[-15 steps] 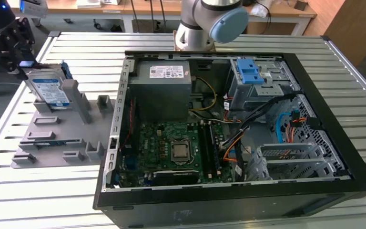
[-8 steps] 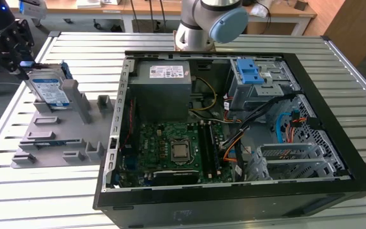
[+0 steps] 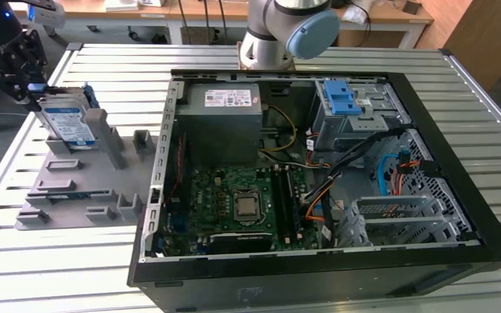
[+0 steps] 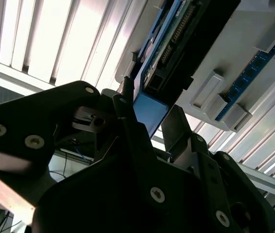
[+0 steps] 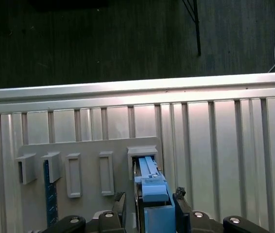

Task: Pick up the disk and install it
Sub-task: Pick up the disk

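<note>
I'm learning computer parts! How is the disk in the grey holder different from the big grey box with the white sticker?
The disk is small with a blue frame; the grey box is much bigger, with no frame. The disk stands on edge in the holder outside the computer case; the grey box sits inside it. Both are grey metal rectangles with a sticker.
</note>
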Controlling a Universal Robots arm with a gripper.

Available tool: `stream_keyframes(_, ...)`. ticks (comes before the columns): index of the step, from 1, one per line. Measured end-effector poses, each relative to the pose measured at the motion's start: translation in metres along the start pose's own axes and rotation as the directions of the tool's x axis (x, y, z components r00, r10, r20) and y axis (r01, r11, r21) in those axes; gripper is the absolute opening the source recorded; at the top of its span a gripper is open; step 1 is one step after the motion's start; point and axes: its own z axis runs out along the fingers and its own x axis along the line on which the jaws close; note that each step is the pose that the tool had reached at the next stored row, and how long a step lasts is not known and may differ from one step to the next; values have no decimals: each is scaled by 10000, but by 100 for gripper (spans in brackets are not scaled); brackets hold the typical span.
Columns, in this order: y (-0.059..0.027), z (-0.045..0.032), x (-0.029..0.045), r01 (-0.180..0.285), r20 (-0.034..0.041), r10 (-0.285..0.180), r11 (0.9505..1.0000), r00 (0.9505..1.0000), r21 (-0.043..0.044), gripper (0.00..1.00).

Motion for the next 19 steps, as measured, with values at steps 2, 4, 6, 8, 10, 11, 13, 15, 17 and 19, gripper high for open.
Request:
stream_keyframes(2, 1, 7, -4, -1, -1, 1, 10000, 10000, -1, 50)
stream_keyframes(4, 2, 11, -15, -2, 0, 2, 10000, 10000, 0, 50)
stream_keyframes(6, 3, 14, -27, 0, 0, 0, 10000, 10000, 1, 50)
stream_keyframes(8, 3, 21, -29, 10, 1, -10, 10000, 10000, 1, 50)
stream_keyframes(10, 3, 26, -30, 85, 0, -85, 10000, 10000, -2, 50)
stream_keyframes(11, 3, 28, -30, 111, 0, -111, 9999, 9999, -2, 50)
stream_keyframes(13, 4, 36, -30, 117, 1, -117, 9999, 9999, 0, 50)
stream_keyframes(15, 4, 46, -30, 118, 1, -118, 9999, 9999, 0, 50)
stream_keyframes(17, 5, 53, -29, 108, 0, -108, 9999, 9999, -3, 50)
stream_keyframes(19, 5, 61, -29, 76, 0, -76, 10000, 10000, -3, 50)
